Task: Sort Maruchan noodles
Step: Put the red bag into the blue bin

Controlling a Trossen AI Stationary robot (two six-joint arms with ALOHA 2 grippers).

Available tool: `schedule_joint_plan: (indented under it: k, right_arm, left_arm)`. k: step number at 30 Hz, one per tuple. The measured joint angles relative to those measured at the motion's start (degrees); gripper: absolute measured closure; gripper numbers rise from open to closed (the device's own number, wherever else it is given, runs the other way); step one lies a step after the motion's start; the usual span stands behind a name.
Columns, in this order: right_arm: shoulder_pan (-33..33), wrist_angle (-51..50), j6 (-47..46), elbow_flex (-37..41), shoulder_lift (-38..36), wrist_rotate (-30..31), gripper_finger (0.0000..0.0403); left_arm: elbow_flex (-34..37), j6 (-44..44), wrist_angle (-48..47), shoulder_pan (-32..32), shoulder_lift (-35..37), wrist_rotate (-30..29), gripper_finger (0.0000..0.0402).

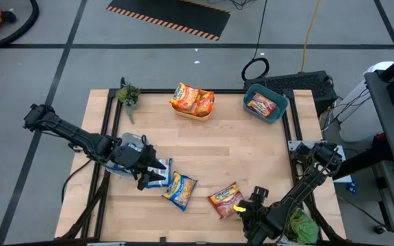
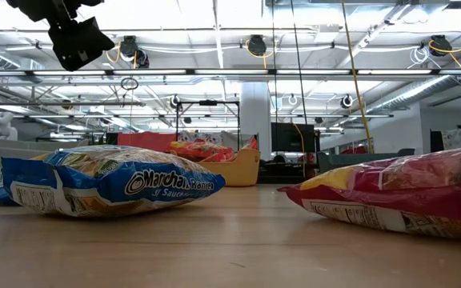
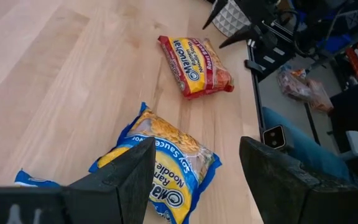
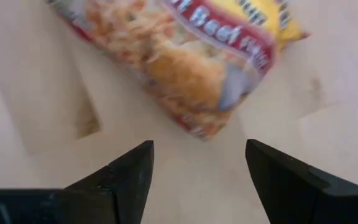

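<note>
A blue-and-yellow noodle packet (image 1: pixel 180 190) (image 3: pixel 166 163) lies flat on the wooden table. A second blue packet (image 1: pixel 159 171) lies beside it, partly under my left gripper (image 1: pixel 156 175) (image 3: pixel 194 146). That gripper is open and hovers above the second blue packet without touching it. A red-and-yellow packet (image 1: pixel 225 199) (image 4: pixel 185 56) lies flat near the table's near edge. My right gripper (image 1: pixel 243 208) (image 4: pixel 197 146) is open just to its right, apart from it. Orange packets fill the yellow bin (image 1: pixel 192 113), and one red packet lies in the teal bin (image 1: pixel 279 109).
A grey bin (image 1: pixel 127 145) sits under my left wrist at the table's left side. A small green plant (image 1: pixel 128 94) stands at the far left corner, and more greenery (image 1: pixel 299 225) at the near right corner. Bare wood (image 1: pixel 231 150) lies in the middle of the table.
</note>
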State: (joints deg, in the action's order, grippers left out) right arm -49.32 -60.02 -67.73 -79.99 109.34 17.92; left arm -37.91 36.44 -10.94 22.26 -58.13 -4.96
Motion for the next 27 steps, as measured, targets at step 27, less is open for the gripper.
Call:
schedule_joint_plan:
  k: [27]
  right_arm:
    - [3.63, 22.52, 2.02, 14.38, -3.71, -0.84, 0.0233]
  left_arm:
    - [0.04, 0.03, 0.07, -0.07, 0.00, -0.07, 0.0163]
